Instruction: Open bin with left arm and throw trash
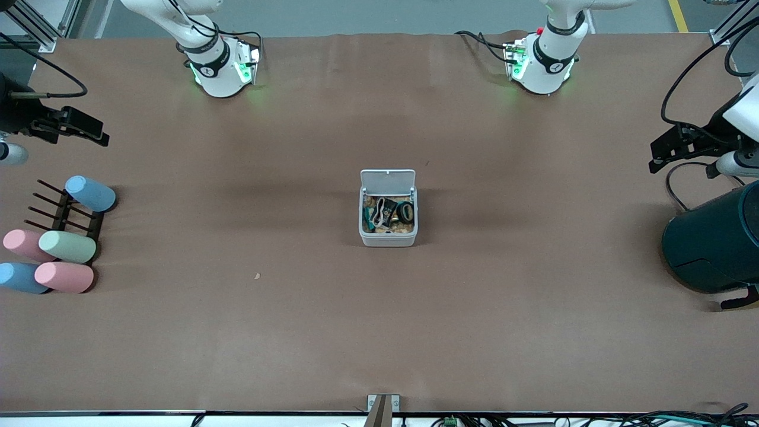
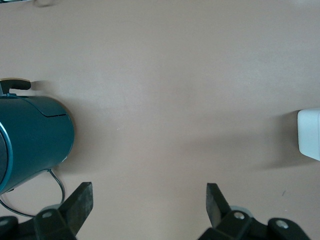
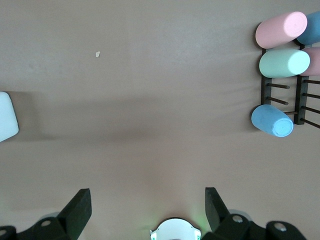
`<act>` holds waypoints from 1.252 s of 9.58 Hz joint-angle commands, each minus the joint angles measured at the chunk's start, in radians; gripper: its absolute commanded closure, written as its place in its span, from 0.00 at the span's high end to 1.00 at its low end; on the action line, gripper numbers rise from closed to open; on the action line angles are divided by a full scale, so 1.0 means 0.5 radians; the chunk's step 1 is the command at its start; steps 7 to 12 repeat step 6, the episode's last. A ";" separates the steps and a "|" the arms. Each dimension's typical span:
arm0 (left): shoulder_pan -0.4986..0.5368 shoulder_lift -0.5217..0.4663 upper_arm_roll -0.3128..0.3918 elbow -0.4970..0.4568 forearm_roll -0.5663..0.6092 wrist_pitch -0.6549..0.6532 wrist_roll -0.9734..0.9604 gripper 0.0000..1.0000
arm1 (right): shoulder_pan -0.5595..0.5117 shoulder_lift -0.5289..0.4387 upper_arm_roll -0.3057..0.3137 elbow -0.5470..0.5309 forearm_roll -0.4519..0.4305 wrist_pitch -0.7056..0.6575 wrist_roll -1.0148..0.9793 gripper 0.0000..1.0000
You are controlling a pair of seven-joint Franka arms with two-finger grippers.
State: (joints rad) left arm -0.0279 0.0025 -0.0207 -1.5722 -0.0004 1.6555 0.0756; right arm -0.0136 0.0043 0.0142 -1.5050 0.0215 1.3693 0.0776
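Note:
The white bin [image 1: 388, 239] stands at the table's middle with its hinged lid [image 1: 388, 178] raised. Inside it lie the black foil packet [image 1: 388, 219], the beige rubber band [image 1: 381, 207] and the black tape roll [image 1: 405, 212]. My left gripper [image 1: 655, 157] is open and empty, up over the left arm's end of the table; its wrist view shows its own jaws [image 2: 150, 192] wide apart and an edge of the bin [image 2: 310, 134]. My right gripper [image 1: 102, 134] is open and empty over the right arm's end, seen wide apart in its wrist view [image 3: 148, 197].
A large dark teal container [image 1: 711, 237] lies under the left gripper and shows in the left wrist view [image 2: 35, 137]. Several pastel cylinders [image 1: 65, 246] lie on and around a black rack [image 1: 71, 216] at the right arm's end. A tiny tan crumb [image 1: 257, 276] lies on the table.

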 commanded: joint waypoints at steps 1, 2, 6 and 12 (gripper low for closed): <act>-0.009 0.023 0.008 0.055 0.004 -0.031 -0.016 1.00 | -0.034 -0.030 0.036 -0.031 -0.055 0.013 -0.054 1.00; -0.009 0.023 0.005 0.052 0.001 -0.031 -0.016 1.00 | -0.031 -0.030 0.036 -0.030 -0.055 0.010 -0.060 1.00; -0.005 0.038 0.008 0.055 0.001 -0.031 -0.016 1.00 | -0.083 -0.027 0.033 -0.006 -0.040 0.007 -0.228 1.00; -0.005 0.038 0.008 0.055 0.001 -0.031 -0.016 1.00 | -0.083 -0.027 0.033 -0.006 -0.040 0.007 -0.228 1.00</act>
